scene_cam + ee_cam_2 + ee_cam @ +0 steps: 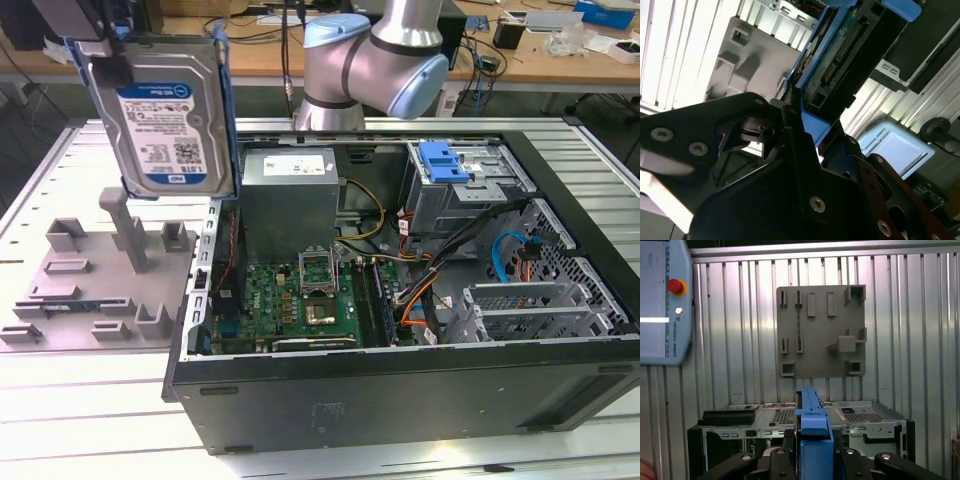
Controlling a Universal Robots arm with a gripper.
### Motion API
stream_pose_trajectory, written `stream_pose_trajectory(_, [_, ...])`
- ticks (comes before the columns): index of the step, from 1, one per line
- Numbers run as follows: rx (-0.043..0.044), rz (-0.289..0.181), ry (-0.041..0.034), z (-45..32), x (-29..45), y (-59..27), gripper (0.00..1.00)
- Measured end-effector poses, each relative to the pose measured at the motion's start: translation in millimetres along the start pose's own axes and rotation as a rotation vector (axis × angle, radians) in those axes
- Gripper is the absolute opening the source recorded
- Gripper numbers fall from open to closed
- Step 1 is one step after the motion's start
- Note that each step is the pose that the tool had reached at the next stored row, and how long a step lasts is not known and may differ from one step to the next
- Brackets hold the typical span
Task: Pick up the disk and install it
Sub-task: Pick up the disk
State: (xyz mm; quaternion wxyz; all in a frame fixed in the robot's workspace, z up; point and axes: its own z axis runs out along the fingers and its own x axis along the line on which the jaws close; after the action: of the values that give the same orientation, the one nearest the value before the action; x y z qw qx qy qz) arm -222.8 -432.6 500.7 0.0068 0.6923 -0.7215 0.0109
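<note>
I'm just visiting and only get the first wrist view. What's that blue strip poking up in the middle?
Observer: It's the edge of the disk. The exterior view shows its flat side: a silver hard drive with a white-and-blue label in a blue carrier.
Operator: Is it lying on something?
Observer: No. In the exterior view it hangs in the air, jaws around its top, above the grey fixture plate beside the open computer case.
Operator: Any plugs on it?
Observer: Yes, the second wrist view shows a connector row on its end.
</note>
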Motion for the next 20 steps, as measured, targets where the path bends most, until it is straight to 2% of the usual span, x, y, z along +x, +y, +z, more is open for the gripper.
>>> stream_pose_trajectory(5, [-0.0001, 0.0, 0.0, -0.5, 12.5, -15.8, 0.37])
stream_pose_trajectory(8, [0.0, 0.0, 0.0, -0.6, 21.3, -30.5, 0.37])
stream_pose_trajectory(12, [0.0, 0.0, 0.0, -0.6, 27.9, -44.1, 0.37])
stream_pose_trajectory(13, [0.0001, 0.0, -0.0001, -0.6, 30.7, -50.4, 0.37])
stream_pose_trajectory(20, [0.0, 0.0, 0.0, -0.6, 41.7, -79.1, 0.37])
